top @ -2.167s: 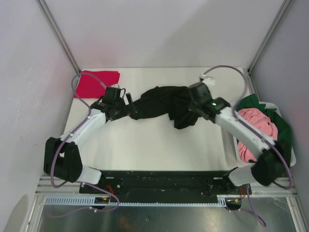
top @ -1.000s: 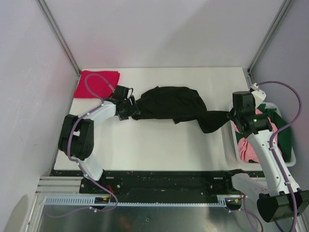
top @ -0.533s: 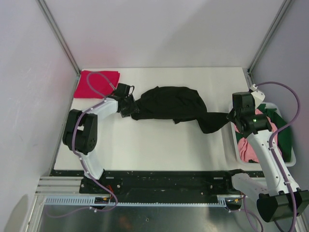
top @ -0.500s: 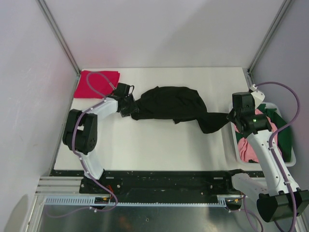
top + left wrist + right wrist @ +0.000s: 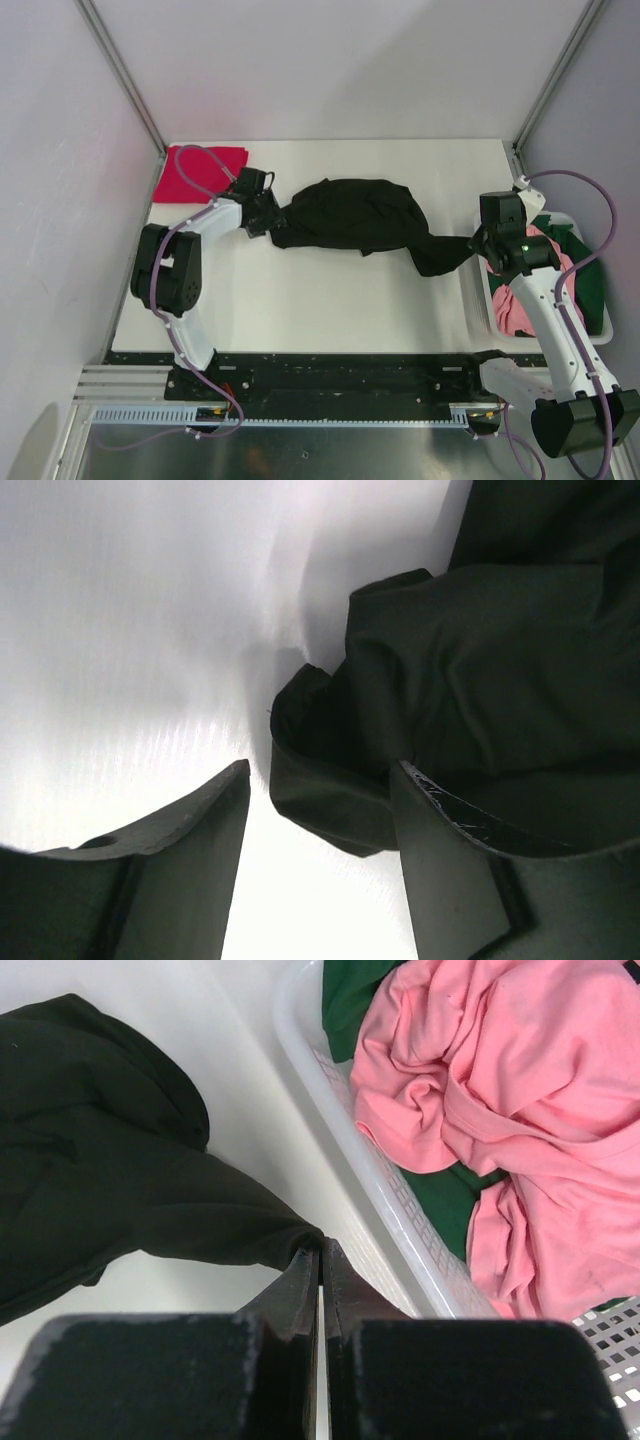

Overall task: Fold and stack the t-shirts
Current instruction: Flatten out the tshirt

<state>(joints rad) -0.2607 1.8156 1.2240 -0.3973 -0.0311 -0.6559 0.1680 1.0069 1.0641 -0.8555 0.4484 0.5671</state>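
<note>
White tabletop (image 5: 330, 300) carries the crumpled black cloth t-shirt (image 5: 350, 215), drawn out across its middle. The left gripper (image 5: 318, 780) is released, jaws parted around the shirt's left fold. The right gripper (image 5: 321, 1252) is clenched on its right corner, beside the white plastic basket (image 5: 400, 1215) holding a pink t-shirt (image 5: 520, 1090) and a dark green t-shirt (image 5: 350, 990). A folded crimson red t-shirt (image 5: 200, 172) lies at the far-left corner.

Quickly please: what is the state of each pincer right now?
Left pincer: open, an edge of the black t-shirt between its fingers.
Right pincer: shut on the black t-shirt's end.
</note>
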